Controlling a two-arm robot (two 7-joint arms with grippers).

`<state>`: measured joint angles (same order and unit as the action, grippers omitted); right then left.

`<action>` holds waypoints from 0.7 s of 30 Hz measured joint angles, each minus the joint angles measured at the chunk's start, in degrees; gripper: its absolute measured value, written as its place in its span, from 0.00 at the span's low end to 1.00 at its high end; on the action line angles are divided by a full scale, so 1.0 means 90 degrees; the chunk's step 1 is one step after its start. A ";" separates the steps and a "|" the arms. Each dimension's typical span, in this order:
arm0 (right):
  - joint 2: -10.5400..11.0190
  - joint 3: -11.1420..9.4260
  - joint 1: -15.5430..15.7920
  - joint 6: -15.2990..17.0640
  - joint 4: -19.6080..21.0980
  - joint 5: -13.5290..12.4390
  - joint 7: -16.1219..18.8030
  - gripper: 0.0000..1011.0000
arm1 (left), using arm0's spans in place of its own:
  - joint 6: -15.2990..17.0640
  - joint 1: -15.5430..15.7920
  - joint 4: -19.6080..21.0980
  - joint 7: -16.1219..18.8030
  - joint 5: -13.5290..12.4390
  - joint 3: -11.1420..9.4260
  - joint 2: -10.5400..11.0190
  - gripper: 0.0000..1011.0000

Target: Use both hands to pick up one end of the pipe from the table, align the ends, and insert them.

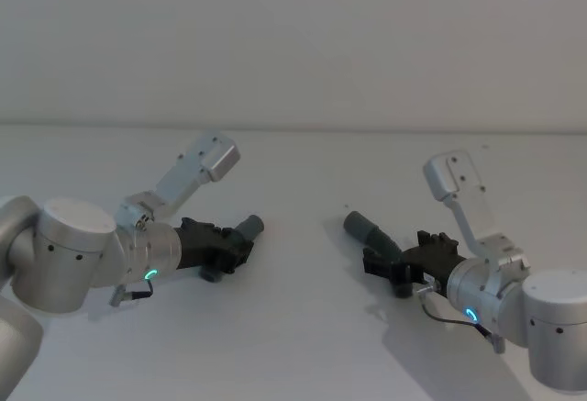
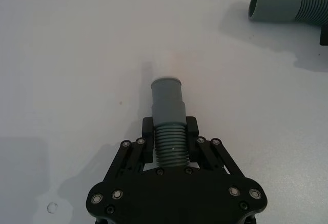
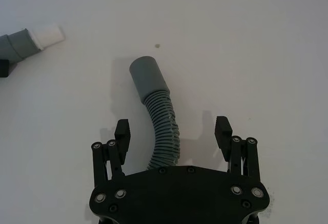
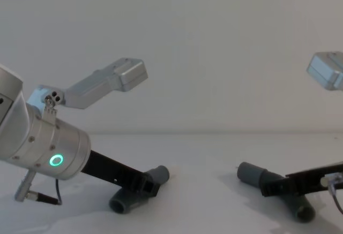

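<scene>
Left black gripper (image 2: 169, 131): jaws clamping white-tipped ribbed grey hose (image 2: 168, 103). Right black gripper (image 3: 172, 127): jaws open astride socket-ended ribbed grey hose (image 3: 149, 79).

Pale grey wall (image 1: 293, 34) runs plain, well beyond both grippers. Tiny dark speck (image 3: 157, 45) lies ahead of right gripper (image 3: 171, 126), past its fingertips. Small ring-shaped mark (image 2: 51, 207) sits nr left gripper (image 2: 169, 124), beside its body.

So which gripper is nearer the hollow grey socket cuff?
Right. The right gripper straddles the ribbed hose behind the socket cuff, jaws open; the left gripper sits apart to the left, shut on the other hose piece.
</scene>
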<state>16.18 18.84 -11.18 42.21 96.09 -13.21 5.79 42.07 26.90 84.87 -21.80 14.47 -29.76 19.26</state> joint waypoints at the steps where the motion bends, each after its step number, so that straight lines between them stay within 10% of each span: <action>1: -0.0002 0.0000 0.0001 0.0000 -0.0001 0.0005 0.0000 0.99 | 0.0000 0.0000 0.0000 0.0000 0.0000 0.0000 0.0000 0.34; 21: -0.0055 0.0015 0.0006 -0.0072 -0.0073 0.0129 0.0059 0.99 | 0.0000 0.0000 0.0000 0.0000 0.0000 0.0000 0.0000 0.34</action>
<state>15.69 18.97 -11.12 41.57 95.43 -12.05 6.32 42.07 26.89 84.87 -21.80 14.46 -29.76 19.26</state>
